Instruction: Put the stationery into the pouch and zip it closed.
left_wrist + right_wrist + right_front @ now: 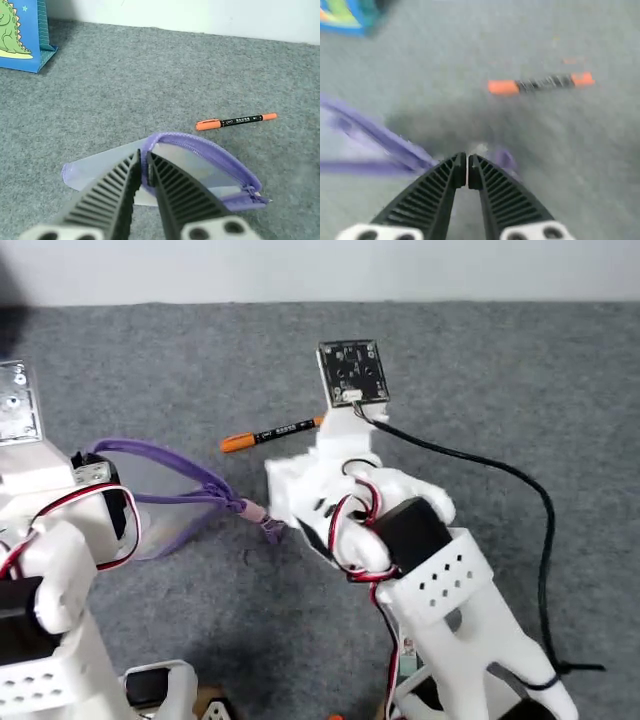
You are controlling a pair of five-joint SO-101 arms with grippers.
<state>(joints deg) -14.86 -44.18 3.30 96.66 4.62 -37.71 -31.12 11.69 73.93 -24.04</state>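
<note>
Grey felt surface [500, 370], white wall [300, 270] behind; blue printed bag [20, 35] partly cut off. The left gripper [143, 159] clamped the pouch [100, 167] rim; pen [236, 120] lay beyond. The right gripper [467, 162] was closed at the zip end, contact indiscernible.

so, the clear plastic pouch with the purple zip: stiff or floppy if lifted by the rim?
Likely floppy: the clear plastic pouch bows open where the jaws of the left gripper pinch its purple zip rim. Probably light, given its thin see-through walls. Expect sag away from the grip.
</note>
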